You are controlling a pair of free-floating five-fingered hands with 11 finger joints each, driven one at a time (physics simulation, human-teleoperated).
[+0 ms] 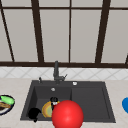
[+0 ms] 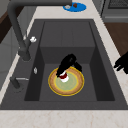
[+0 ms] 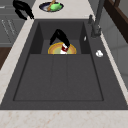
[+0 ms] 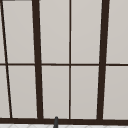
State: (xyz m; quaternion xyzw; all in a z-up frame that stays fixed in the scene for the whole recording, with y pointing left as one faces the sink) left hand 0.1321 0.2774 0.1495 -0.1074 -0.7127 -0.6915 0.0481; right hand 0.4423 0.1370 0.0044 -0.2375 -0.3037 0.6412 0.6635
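Note:
A round plate (image 2: 75,86) with a yellow rim and a greenish middle lies on the floor of the sink's left basin (image 1: 37,96). My right hand (image 2: 68,62) reaches down over it, fingers curled round a small red and white object (image 2: 64,76) that sits just above the plate's middle. The same hand (image 1: 53,100) shows in the front view and again (image 3: 58,36) in the right side view, with the plate (image 3: 53,48) under it. My left hand (image 1: 33,113) hangs at the sink's front left corner, out past the counter edge (image 2: 122,62) (image 3: 22,8), fingers relaxed and holding nothing.
A big red ball (image 1: 67,115) covers part of the plate and the sink's front edge. The dark faucet (image 1: 56,71) stands behind the basin. A plate with green food (image 1: 6,102) is on the left counter, a blue plate (image 1: 125,104) on the right. The sink's right half (image 1: 87,100) is a shallow tray.

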